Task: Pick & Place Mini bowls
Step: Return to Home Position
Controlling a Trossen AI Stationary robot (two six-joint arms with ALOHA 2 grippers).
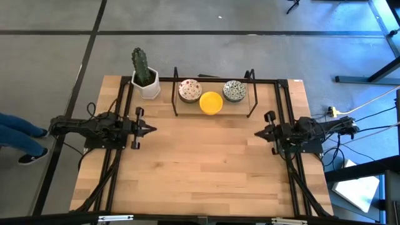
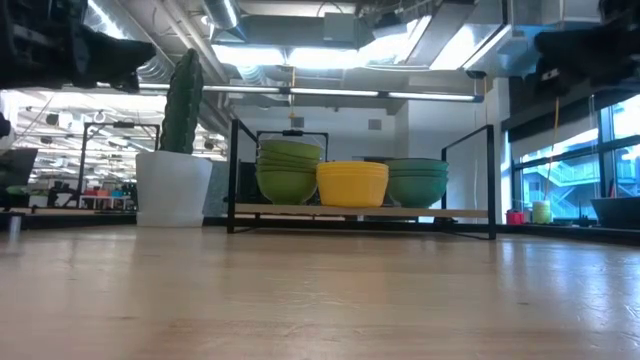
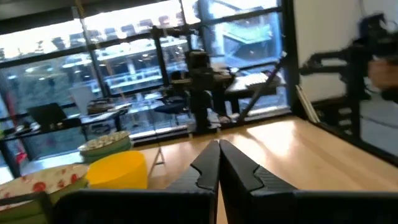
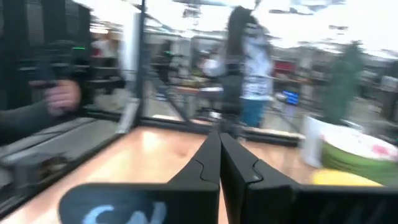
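Three stacks of mini bowls stand on a black wire rack at the table's far edge: red-speckled, yellow and blue-green patterned. In the low view they show as green, yellow and teal stacks. My left gripper hovers shut over the table's left part; my right gripper hovers shut over its right part. Both point toward the table's middle and touch nothing. The left wrist view shows its shut fingers, with the yellow stack beyond.
A white pot with a green cactus stands at the far left corner beside the rack. Bare wood lies between the grippers and toward the near edge. A person's legs show left of the table.
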